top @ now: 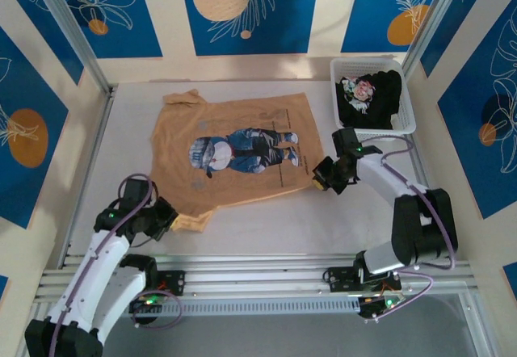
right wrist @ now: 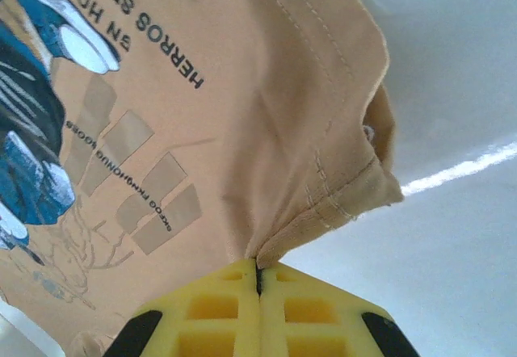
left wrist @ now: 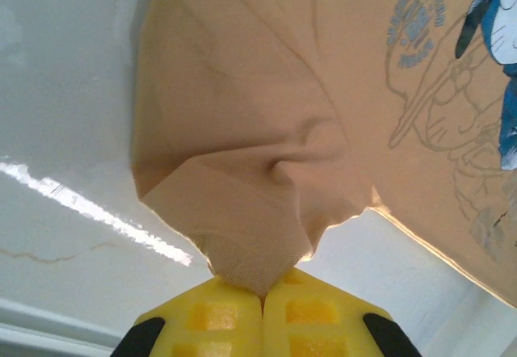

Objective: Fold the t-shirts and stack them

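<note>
A tan-orange t-shirt (top: 234, 151) with a blue and white cartoon figure lies spread flat in the middle of the table. My left gripper (top: 164, 221) is shut on the shirt's near left sleeve, and the cloth (left wrist: 242, 171) rises from between the yellow pads (left wrist: 210, 321). My right gripper (top: 321, 181) is shut on the shirt's near right hem corner, where the stitched hem (right wrist: 339, 203) bunches into the pads (right wrist: 218, 308). A black t-shirt (top: 373, 98) with a pink-white print lies crumpled in the basket.
The white mesh basket (top: 404, 119) stands at the back right corner, just behind the right arm. Metal frame posts and patterned walls close in the table on three sides. A rail runs along the near edge by the arm bases.
</note>
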You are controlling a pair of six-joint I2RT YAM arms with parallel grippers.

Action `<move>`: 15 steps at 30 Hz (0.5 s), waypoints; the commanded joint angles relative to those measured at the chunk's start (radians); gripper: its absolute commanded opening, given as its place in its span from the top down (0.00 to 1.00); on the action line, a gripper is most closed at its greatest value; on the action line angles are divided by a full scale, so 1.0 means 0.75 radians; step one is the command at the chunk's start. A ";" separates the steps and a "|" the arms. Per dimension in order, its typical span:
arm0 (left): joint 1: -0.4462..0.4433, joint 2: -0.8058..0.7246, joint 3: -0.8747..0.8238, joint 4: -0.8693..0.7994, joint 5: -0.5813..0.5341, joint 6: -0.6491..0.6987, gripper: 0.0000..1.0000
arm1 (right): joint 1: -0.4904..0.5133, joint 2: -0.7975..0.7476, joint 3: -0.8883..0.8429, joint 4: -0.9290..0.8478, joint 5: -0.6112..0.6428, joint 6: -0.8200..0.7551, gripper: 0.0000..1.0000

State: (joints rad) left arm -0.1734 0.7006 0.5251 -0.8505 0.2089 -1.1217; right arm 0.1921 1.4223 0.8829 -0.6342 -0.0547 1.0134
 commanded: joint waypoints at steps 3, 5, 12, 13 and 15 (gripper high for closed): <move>-0.014 -0.029 -0.024 -0.162 0.031 -0.057 1.00 | -0.047 -0.073 -0.096 -0.139 0.074 -0.046 1.00; -0.018 -0.040 -0.044 -0.153 0.083 -0.062 1.00 | -0.064 -0.076 -0.135 -0.143 0.078 -0.069 0.93; -0.018 -0.010 0.243 -0.383 -0.020 0.058 0.56 | -0.096 -0.237 -0.135 -0.313 0.289 -0.057 0.66; -0.019 -0.008 0.297 -0.363 -0.051 0.068 0.55 | -0.090 -0.278 -0.126 -0.328 0.323 -0.050 0.64; -0.018 0.041 0.376 -0.277 -0.098 0.075 0.51 | -0.076 -0.337 -0.119 -0.306 0.360 -0.049 0.63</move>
State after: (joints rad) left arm -0.1802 0.7109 0.7136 -1.0740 0.2062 -1.1042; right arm 0.1253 1.2304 0.7704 -0.8158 0.1261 0.9688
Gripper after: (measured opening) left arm 0.477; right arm 0.364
